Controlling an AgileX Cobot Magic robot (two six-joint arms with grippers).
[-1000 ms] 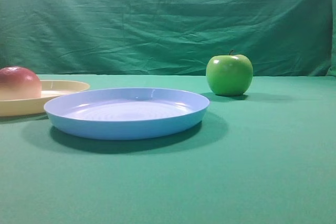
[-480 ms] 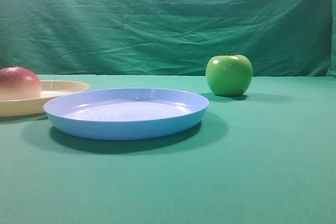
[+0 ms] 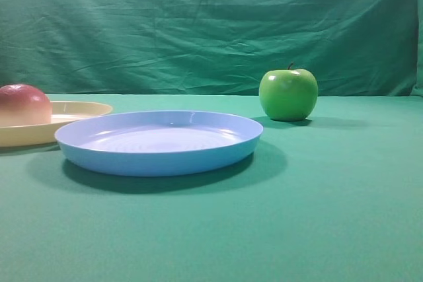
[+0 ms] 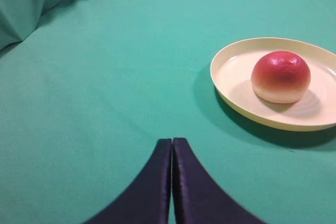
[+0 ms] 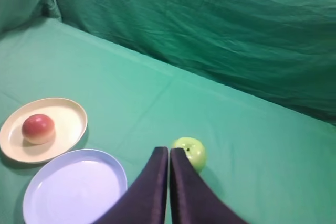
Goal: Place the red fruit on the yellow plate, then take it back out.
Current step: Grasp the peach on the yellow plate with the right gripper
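Note:
The red fruit point(image 3: 24, 104) point(image 4: 280, 76) point(image 5: 38, 128) rests inside the yellow plate point(image 3: 82, 108) point(image 4: 231, 85) point(image 5: 68, 124) at the left edge of the exterior view. My left gripper point(image 4: 171, 141) is shut with nothing in it, hovering over bare cloth well short and left of the plate. My right gripper point(image 5: 168, 150) is shut and empty too, high above the table. Neither gripper shows in the exterior view.
A light blue plate point(image 3: 158, 156) point(image 5: 37, 192) sits beside the yellow one. A green apple point(image 3: 288, 94) point(image 5: 192, 151) stands to the right, further back. Green cloth covers the table and hangs as a backdrop point(image 3: 211, 24).

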